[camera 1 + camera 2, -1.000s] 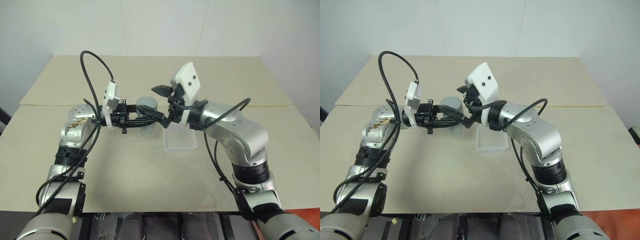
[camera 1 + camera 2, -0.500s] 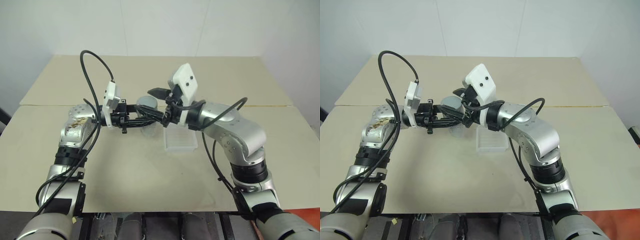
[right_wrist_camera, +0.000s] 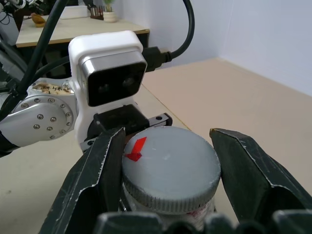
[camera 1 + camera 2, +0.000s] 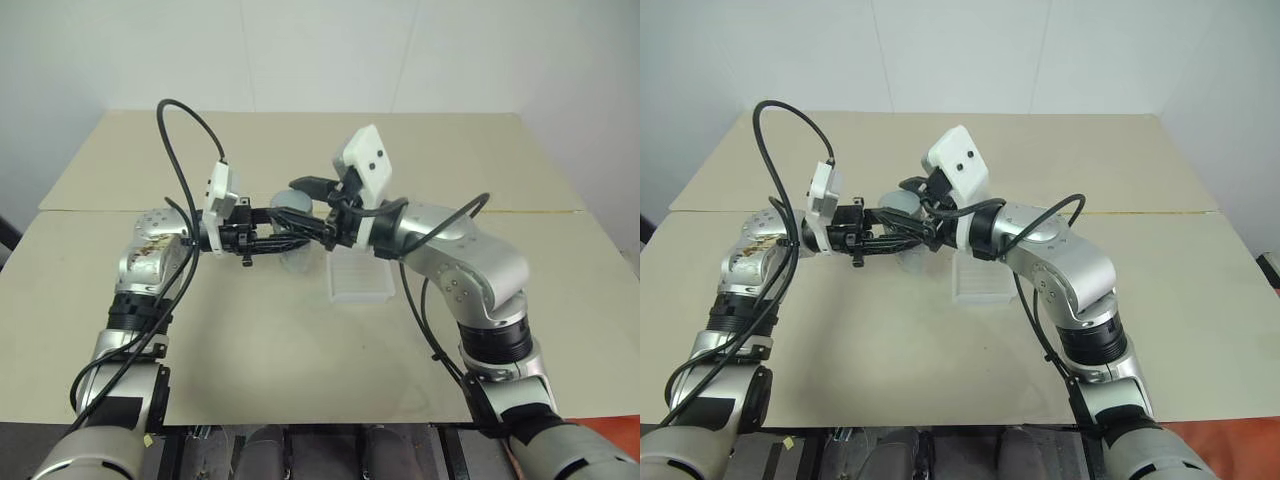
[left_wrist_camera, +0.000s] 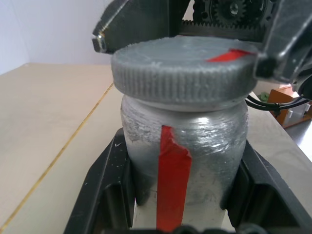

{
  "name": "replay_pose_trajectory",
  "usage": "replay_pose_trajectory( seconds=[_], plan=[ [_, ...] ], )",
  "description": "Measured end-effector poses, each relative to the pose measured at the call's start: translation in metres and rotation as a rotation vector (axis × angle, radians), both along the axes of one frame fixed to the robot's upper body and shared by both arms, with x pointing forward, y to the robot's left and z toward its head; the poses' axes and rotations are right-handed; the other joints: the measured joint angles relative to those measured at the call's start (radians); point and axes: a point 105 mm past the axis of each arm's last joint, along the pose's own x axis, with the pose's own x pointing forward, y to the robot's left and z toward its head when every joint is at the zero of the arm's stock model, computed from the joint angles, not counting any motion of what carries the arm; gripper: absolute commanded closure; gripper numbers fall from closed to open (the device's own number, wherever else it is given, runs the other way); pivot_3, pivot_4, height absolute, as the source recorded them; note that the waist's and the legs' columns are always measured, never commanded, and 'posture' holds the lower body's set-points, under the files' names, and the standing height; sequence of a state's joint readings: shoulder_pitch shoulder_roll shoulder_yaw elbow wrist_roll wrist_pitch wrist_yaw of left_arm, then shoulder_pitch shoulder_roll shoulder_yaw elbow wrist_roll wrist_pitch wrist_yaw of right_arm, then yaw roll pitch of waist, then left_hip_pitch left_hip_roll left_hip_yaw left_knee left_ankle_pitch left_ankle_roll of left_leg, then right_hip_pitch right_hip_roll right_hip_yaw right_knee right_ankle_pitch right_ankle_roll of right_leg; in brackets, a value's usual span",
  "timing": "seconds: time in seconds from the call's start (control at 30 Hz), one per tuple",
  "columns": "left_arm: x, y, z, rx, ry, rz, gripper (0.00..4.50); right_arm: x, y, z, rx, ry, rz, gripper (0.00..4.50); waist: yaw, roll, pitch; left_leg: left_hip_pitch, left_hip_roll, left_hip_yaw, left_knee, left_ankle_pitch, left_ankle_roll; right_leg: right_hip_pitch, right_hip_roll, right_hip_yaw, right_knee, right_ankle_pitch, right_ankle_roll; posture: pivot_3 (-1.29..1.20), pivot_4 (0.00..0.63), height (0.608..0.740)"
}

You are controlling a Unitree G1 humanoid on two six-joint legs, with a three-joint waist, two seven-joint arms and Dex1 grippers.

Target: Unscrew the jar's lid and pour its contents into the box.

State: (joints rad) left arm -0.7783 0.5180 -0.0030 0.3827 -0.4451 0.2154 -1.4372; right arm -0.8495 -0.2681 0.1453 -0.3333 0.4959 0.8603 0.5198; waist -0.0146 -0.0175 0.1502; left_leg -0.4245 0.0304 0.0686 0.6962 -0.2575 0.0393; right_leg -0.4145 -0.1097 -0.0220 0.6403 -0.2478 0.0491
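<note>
The shallow clear plastic box (image 4: 360, 279) lies nearest on the beige table (image 4: 300, 340). Just beyond it, held above the table, the small pale jar (image 5: 183, 161) with a red strip sits clamped between the left gripper (image 5: 180, 192) jaws, while the right gripper (image 3: 168, 183) jaws close on its round ridged grey lid (image 3: 169, 168)
</note>
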Motion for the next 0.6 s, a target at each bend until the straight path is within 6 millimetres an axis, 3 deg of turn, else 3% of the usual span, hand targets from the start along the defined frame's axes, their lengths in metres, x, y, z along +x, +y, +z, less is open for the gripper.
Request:
replay_pose_trajectory(
  seconds=[0.17,0.37,0.6],
  plan=[
    [-0.002,0.002,-0.015,0.020,0.041,0.004,2.54,0.003,-0.017,0.023,0.035,-0.058,-0.037,1.77,0.002,0.000,0.000,0.000,0.000,0.000,0.000,0.000,0.000,0.000,0.000,0.000,0.000,0.000,0.000,0.00,0.150,0.740],
    [-0.003,0.002,-0.019,0.023,0.052,0.007,2.54,0.010,-0.049,0.025,0.004,-0.091,-0.144,1.77,0.004,0.000,0.000,-0.001,0.000,0.000,0.000,0.000,0.000,-0.001,0.000,0.000,0.000,0.000,0.000,0.00,0.150,0.740],
    [-0.001,0.006,-0.012,0.010,0.024,0.029,2.54,0.026,-0.136,-0.050,-0.085,0.087,-0.496,1.77,0.013,0.000,0.000,-0.002,0.000,0.004,0.000,-0.001,0.001,-0.004,0.000,0.004,0.000,0.000,0.000,0.00,0.150,0.740]
  ],
)
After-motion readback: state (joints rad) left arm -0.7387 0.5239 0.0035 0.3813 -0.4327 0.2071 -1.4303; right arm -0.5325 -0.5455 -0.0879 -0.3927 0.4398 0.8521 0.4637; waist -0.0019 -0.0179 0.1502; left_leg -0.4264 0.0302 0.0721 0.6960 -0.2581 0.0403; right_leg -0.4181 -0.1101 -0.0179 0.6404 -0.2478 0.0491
